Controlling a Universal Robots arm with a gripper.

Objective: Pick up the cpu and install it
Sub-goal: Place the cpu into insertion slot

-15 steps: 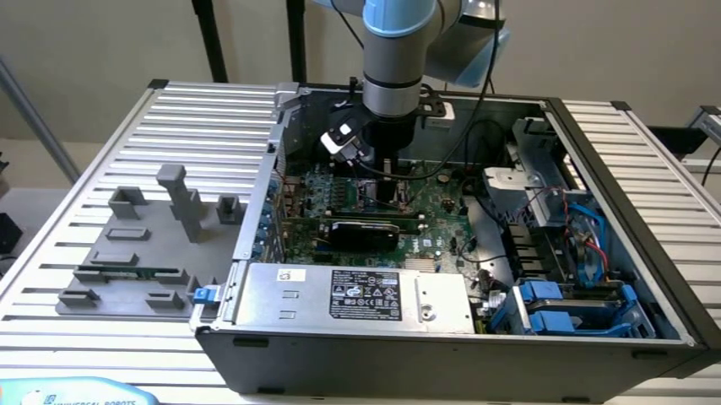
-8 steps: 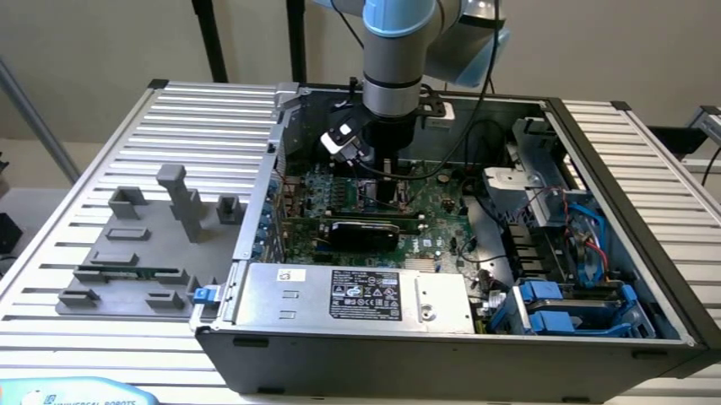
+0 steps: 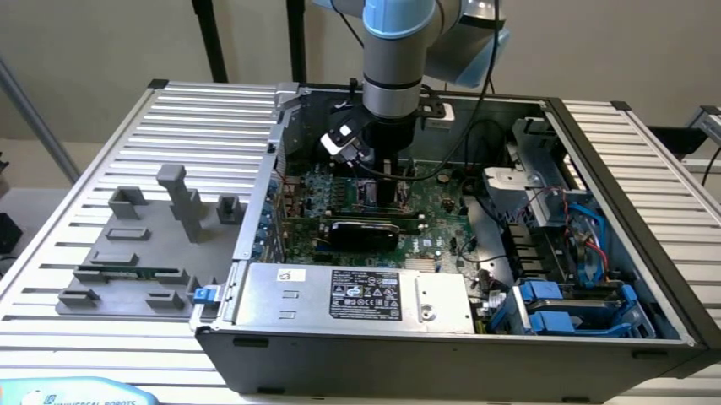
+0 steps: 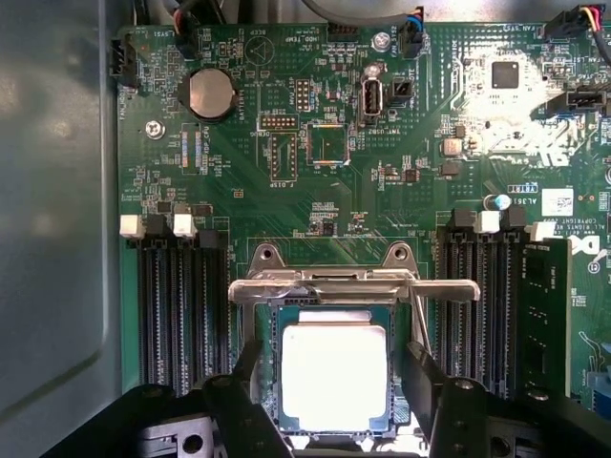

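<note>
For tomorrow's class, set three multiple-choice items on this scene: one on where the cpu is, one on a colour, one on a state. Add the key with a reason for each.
1. Where is the cpu?
A. On the floor.
B. On the motherboard, under the end effector.
C. In a drawer.

2. What colour is the motherboard?
A. Red.
B. White.
C. Green.

3. How is the computer case?
A. Open, its inside showing.
B. Closed.
C. Wrapped in film.

Key:
1 B, the wrist view shows its silvery top lying against the board.
2 C, the board is green in both views.
3 A, the exterior view looks straight onto the parts inside.
</note>
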